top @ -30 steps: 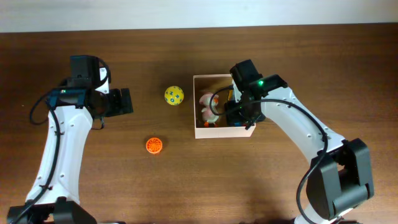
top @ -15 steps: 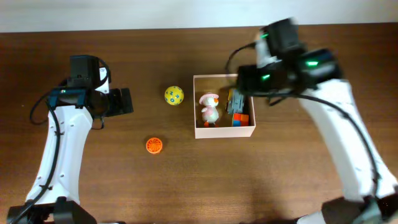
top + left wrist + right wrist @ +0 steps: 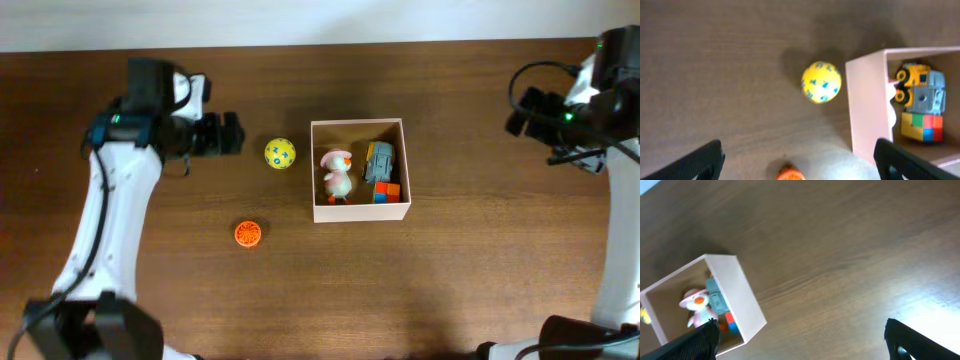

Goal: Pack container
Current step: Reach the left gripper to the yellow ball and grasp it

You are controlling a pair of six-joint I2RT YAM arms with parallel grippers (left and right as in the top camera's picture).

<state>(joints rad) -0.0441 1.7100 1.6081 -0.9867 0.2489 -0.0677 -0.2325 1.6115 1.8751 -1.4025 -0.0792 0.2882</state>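
Fingers of the left gripper are spread wide with nothing between them. They hang over the dark brown wooden table, just left of a yellow ball with blue marks. The right gripper is likewise spread and empty at the far right, well apart from everything else. The square white-walled container sits mid-table, right of the yellow ball, and holds 3 toys. A pink-and-white duck stands at its left. A grey-blue truck with yellow wheels lies at its far right, with a multicoloured cube just nearer. A small orange ball lies on the table, near and left of the container.
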